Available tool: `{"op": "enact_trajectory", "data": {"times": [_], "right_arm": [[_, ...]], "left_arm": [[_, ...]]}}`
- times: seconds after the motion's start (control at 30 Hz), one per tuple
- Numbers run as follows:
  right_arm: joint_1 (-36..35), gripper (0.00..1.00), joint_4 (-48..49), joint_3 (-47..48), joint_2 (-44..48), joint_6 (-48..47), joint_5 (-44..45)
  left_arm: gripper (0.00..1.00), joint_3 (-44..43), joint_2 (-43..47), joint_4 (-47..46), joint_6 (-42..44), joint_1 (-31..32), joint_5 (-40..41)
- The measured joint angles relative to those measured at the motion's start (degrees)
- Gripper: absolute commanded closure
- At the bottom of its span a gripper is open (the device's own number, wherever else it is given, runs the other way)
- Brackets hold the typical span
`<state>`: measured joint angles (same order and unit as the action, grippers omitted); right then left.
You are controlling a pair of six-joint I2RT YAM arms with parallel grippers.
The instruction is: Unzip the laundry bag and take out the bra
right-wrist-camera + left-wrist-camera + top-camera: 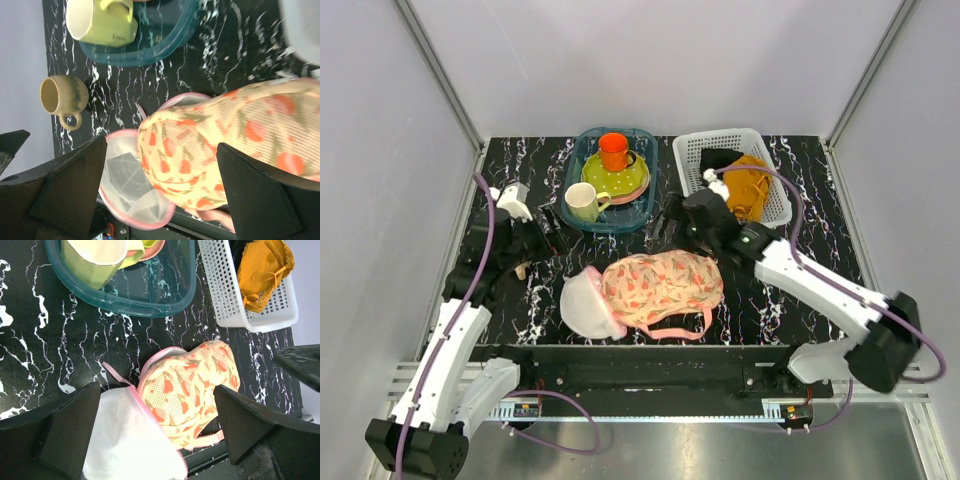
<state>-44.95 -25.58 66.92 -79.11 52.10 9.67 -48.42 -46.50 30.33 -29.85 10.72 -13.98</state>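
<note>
Unzip step not started — laundry bag (665,285) looks zipped at the table's (770,300) 6 o'clock, bra unseen, left gripper (156,390) and right gripper (161,142) both spread wide, empty — next needs the zip pull found and pinched.

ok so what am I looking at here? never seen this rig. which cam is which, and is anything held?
A left arm and a right arm are bolted at the near edge of a black table. The top picture comes from a fixed camera above and behind them. The other two come from a camera on each wrist, so the dark wedges at the sides are that gripper's own fingers. The left gripper and right gripper are both open and hold nothing. Both look down on the peach bag, with a white mesh dome at its left end. Behind it are a teal tray with a mug, and a white basket with a mustard garment.
</note>
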Motion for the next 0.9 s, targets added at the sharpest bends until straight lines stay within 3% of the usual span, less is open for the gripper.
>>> {"op": "enact_trajectory", "data": {"times": [0.17,0.37,0.53,0.67,0.9], "right_arm": [[2.0,0.01,-3.1,-4.0,14.1,-5.1,9.0],[10.2,0.00,-9.0,-10.0,26.2,-7.4,14.1],[10.2,0.00,-12.4,-19.0,27.0,-5.4,11.5],[10.2,0.00,-13.3,-21.9,26.6,-3.9,8.5],[10.2,0.00,-10.7,-21.9,25.2,-2.8,6.2]], "left_arm": [[0.01,0.3,-0.3,-1.6,1.2,1.9,-3.0],[0.02,0.4,-5.6,-4.2,1.5,13.8,-3.5],[0.07,1.0,-16.8,-7.7,0.9,22.4,0.3],[0.07,2.3,-24.4,-7.7,-0.1,23.5,5.6],[0.11,2.4,-28.5,-9.7,-0.2,26.9,13.1]]}}
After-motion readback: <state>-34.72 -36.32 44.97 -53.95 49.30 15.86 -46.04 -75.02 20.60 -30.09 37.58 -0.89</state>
